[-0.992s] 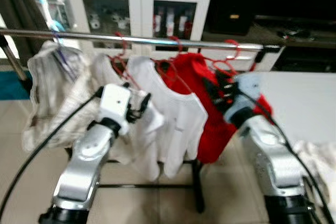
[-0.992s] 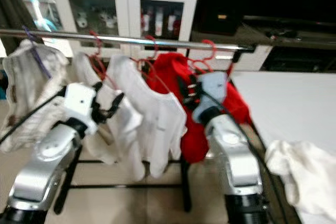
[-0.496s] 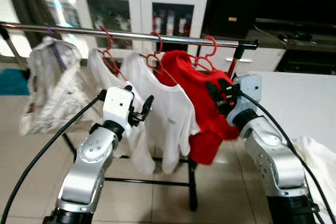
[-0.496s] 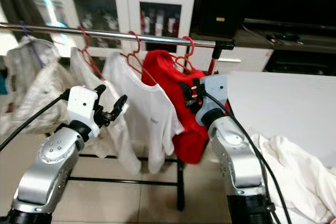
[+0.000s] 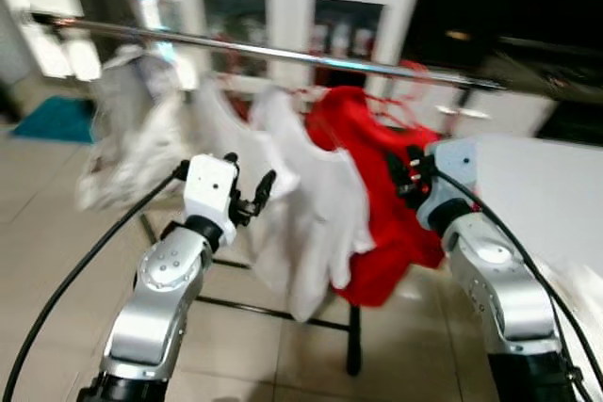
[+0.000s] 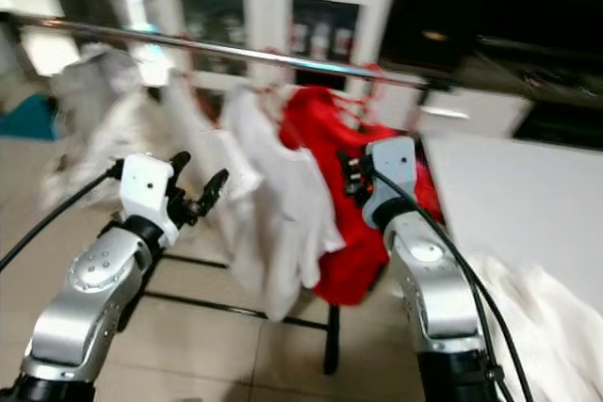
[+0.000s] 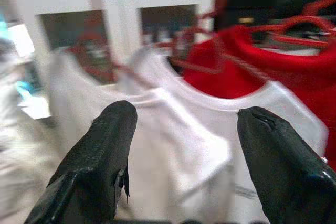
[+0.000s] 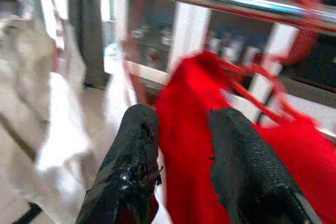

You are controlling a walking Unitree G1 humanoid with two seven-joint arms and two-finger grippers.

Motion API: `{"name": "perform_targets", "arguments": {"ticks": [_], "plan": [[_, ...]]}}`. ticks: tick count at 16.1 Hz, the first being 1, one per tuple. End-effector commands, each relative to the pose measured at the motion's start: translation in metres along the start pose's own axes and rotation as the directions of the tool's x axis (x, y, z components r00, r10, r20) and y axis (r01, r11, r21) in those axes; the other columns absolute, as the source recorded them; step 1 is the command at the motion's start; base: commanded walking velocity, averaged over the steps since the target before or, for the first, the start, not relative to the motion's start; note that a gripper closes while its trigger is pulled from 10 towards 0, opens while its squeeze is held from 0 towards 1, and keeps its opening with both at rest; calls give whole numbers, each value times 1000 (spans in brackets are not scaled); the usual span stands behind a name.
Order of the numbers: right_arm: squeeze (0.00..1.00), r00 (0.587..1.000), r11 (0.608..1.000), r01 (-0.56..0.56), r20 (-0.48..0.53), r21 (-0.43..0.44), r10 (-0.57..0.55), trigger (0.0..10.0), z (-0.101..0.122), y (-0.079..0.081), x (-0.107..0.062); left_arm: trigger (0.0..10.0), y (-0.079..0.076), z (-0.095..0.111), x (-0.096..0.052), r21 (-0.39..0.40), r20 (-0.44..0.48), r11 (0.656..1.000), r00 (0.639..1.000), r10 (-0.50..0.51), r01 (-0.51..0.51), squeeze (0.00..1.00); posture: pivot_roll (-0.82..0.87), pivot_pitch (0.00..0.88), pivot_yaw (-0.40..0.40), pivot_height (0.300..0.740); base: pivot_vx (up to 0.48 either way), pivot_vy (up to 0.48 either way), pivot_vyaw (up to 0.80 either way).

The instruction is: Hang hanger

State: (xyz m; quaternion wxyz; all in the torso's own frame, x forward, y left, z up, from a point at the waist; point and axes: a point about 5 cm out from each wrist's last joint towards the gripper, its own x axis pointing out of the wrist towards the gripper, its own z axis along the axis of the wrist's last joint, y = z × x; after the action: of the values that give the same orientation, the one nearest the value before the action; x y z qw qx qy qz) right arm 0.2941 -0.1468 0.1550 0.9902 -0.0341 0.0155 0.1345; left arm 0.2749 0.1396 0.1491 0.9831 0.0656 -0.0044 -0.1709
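The red shirt hangs on its red hanger near the right end of the rail. The right gripper, fingers slightly spread and seemingly empty through the blur, sits just before it; the left gripper, spread wide, faces the white shirt.

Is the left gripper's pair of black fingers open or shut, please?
Open: the left gripper has its fingers spread wide apart, with the hanging white T-shirt visible between them.

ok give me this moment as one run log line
left gripper: open, empty, before white shirt | right gripper: open, empty, at red shirt | rail: shirts hung on it | view: blurred
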Motion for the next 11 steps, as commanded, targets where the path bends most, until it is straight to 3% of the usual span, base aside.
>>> {"name": "perform_targets", "arguments": {"ticks": [1, 3, 8, 11], "plan": [[0, 1000, 1000, 28, 3, -8, -28, 10000, 2, -6, 1, 10000, 0, 2, 2, 2, -1, 1000, 1000, -5, 5, 0, -86, 0, -50, 740, 315, 0, 0], [0, 998, 998, 63, 18, 33, -63, 10000, 4, -12, 1, 10000, 0, 2, 3, 4, 0, 1000, 1000, -12, 12, 0, -88, 0, -49, 740, 317, 0, 0], [0, 998, 998, 60, 35, 21, -61, 10000, 9, -17, 4, 10000, -2, 3, 4, 19, 1, 999, 1000, -31, 31, 0, -83, 0, -56, 740, 310, 0, 0], [35, 998, 1000, 13, 56, -26, -11, 10000, 20, -37, 2, 10000, -9, 7, 1, 54, 25, 988, 989, -144, 142, 0, -83, 0, -58, 740, 0, 0, 0]]}}
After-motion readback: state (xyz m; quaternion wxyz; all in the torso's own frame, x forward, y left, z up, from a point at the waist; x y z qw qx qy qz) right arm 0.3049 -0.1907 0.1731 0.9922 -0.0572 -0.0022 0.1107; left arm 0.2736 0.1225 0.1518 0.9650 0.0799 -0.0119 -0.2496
